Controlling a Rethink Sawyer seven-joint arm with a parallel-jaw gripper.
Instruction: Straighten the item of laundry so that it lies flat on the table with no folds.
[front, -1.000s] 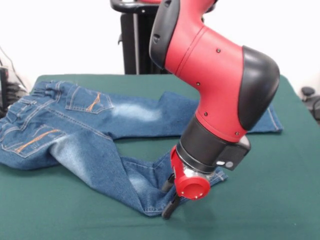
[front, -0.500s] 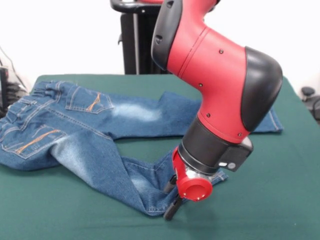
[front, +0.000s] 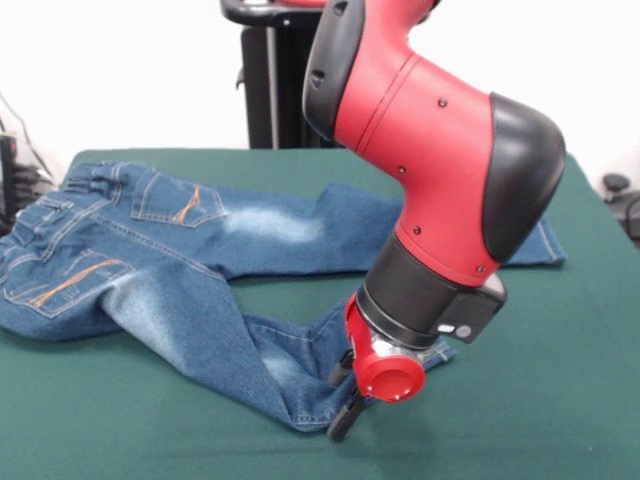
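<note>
Jeans (front: 180, 270) lie across the left and middle of the green counter (front: 540, 400) in the front view, one leg straight toward the right, the other doubled back near the front edge. Gripper (front: 343, 395) sits right at that folded hem, fingers open at the denim, though the wrist hides the contact. The folded leg likely needs drawing rightward, along its length.

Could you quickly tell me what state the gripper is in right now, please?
Gripper: down at the folded leg of the jeans; it is open.
</note>
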